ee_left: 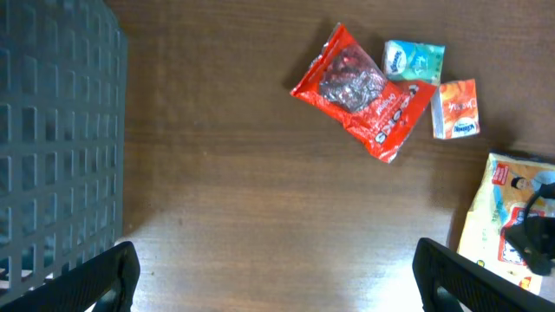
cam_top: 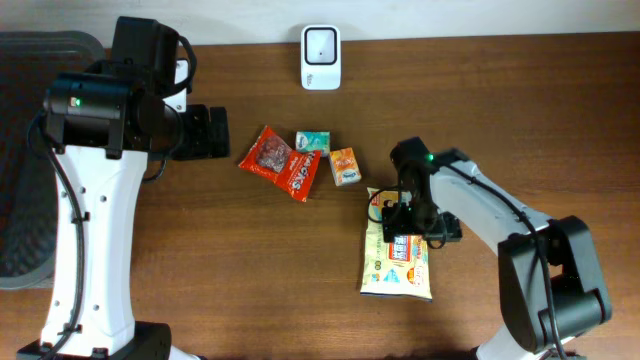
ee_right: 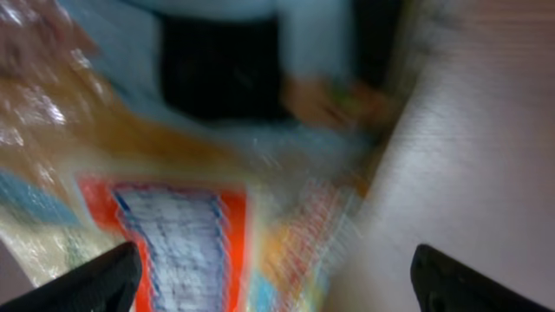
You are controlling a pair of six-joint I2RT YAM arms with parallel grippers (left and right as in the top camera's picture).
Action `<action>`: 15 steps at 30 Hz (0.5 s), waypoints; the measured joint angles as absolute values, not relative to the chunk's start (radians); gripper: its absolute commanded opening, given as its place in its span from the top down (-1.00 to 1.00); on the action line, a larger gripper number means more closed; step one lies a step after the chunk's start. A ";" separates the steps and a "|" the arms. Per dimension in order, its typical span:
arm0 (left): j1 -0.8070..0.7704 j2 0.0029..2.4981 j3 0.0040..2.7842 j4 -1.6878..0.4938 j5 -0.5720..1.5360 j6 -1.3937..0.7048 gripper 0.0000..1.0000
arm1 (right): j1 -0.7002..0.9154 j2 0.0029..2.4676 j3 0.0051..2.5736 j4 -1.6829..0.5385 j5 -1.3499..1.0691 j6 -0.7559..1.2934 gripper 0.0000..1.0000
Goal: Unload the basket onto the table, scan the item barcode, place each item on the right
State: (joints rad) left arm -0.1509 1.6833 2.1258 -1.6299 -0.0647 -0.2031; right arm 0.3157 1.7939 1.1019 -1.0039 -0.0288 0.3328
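A yellow snack packet (cam_top: 398, 262) with a red-framed label lies flat on the wooden table at centre right. My right gripper (cam_top: 405, 222) sits low over its upper end. In the blurred right wrist view the right gripper (ee_right: 277, 282) is open, the packet (ee_right: 182, 234) lies below it and nothing is between the fingers. The white barcode scanner (cam_top: 321, 57) stands at the table's back edge. My left gripper (cam_top: 212, 132) hangs open over bare wood at the left, and the left wrist view shows it (ee_left: 277, 286) wide open with nothing in it.
A red candy bag (cam_top: 283, 162), a small teal box (cam_top: 312, 141) and a small orange box (cam_top: 346, 166) lie grouped in the middle. A grey mesh surface (ee_left: 52, 139) borders the table's left side.
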 measured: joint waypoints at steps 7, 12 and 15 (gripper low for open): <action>-0.151 1.683 2.126 -1.630 -0.065 -0.203 -0.98 | 0.315 1.780 1.006 -0.849 -0.201 0.333 0.55; -0.151 1.683 2.126 -1.630 -0.065 -0.203 -0.98 | 0.257 1.787 1.069 -0.923 -0.376 0.418 0.87; -0.151 1.683 2.126 -1.631 -0.065 -0.203 -0.98 | 0.136 1.793 1.159 -1.019 -0.671 0.447 0.84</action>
